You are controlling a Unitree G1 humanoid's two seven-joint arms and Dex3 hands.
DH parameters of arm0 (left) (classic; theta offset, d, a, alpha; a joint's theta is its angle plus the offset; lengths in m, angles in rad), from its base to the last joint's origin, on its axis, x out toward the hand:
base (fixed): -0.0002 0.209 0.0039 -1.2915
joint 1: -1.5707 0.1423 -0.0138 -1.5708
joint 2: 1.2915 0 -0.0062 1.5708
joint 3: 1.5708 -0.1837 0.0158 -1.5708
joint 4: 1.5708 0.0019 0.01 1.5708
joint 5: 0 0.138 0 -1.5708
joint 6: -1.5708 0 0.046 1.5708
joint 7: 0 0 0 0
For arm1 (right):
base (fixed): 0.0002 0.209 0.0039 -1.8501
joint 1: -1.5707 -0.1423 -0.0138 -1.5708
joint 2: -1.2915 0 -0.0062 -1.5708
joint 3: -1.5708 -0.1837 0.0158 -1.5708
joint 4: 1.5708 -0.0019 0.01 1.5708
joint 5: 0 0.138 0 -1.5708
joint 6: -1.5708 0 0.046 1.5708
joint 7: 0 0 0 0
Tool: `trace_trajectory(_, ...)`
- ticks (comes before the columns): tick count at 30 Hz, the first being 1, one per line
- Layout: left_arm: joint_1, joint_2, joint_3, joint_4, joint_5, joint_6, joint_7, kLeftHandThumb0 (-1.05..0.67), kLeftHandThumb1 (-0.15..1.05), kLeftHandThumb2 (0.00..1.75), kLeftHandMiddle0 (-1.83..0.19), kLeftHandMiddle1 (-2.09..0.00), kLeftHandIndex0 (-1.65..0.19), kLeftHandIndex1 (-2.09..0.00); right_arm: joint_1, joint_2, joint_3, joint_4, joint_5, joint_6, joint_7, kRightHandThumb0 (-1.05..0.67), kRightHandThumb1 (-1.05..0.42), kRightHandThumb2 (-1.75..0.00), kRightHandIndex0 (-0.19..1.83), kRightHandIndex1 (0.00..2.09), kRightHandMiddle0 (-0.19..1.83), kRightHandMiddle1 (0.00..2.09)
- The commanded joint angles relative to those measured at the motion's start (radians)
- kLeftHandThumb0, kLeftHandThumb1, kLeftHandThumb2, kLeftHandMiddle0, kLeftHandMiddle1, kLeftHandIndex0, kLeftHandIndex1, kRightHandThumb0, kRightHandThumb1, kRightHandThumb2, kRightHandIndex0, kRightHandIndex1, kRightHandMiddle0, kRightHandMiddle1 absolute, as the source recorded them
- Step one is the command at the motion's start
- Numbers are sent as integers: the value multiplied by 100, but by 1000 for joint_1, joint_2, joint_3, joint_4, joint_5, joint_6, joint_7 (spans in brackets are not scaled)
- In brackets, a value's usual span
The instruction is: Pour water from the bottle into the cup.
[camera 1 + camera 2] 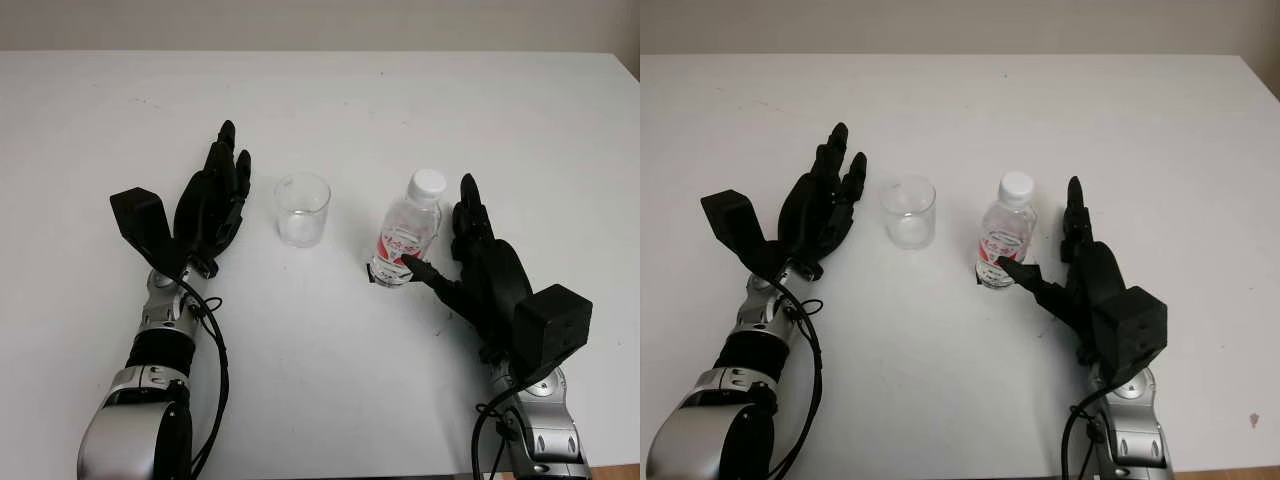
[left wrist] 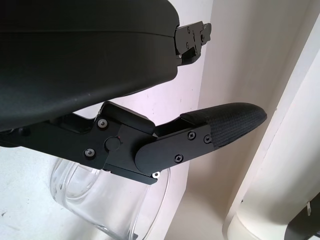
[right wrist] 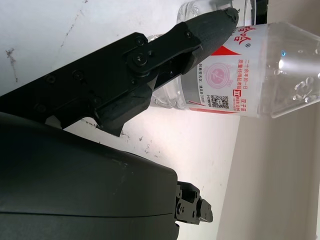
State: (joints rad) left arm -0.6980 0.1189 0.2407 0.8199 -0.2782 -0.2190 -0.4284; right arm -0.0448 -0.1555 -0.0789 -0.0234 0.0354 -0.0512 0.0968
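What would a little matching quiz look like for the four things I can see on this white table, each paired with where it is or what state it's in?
Things:
1. water bottle
2. glass cup
3. left hand
4. right hand

States:
A. open, just beside the cup on the side away from the bottle
B. upright, white cap on, red label
C. open, alongside the bottle, thumb reaching across the label
D. clear, standing between the left hand and the bottle

Pairs: 1-B, 2-D, 3-A, 4-C
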Motion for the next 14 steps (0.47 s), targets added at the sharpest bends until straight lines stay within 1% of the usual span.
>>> trace_trajectory(1,10,4,-3,16,4,-1,1,-83,105,75,19,0,19,0,17,14,-3,18,13,-17,3,-94,-88,-5,-19,0,-19,0)
trace_trajectory(4,8,3,1,20,-1,1,-3,-84,105,74,19,0,19,0,8,19,2,36,24,-38,16,-97,-87,-5,-19,0,-19,0)
trace_trajectory(9,9,2,-2,19,5,-2,3,-84,105,74,19,0,19,0,17,13,24,28,22,-39,48,-98,-88,-6,-19,0,-19,0)
trace_trajectory(14,11,-1,-3,13,6,2,5,-84,105,74,19,0,19,0,34,5,49,-7,-9,-30,58,-101,-89,-6,-19,0,-19,0)
